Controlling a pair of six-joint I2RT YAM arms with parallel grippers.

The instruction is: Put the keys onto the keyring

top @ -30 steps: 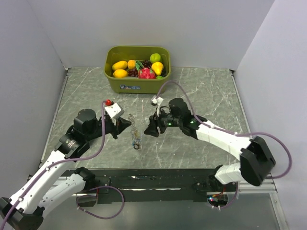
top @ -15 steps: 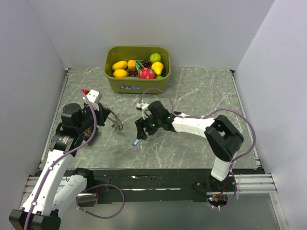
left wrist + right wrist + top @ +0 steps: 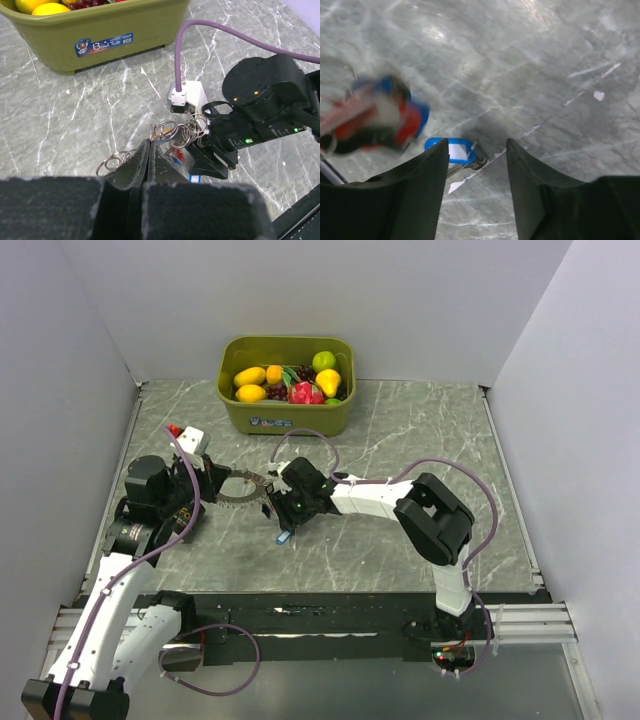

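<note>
Slippage is the likely failure: left fingers (image 3: 149, 152) are clamped together on the floppy keyring (image 3: 176, 131), holding it well above the counter (image 3: 420, 440), and a tug could pull it free. Right fingers (image 3: 436, 160) stand apart over 1 blue-headed key (image 3: 451, 150) lying flat; closing may skid it away.

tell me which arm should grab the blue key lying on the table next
Right. Its hand is open and sits just above the blue key, fingers either side of it. The left hand is shut on the keyring, so it is not free.
</note>
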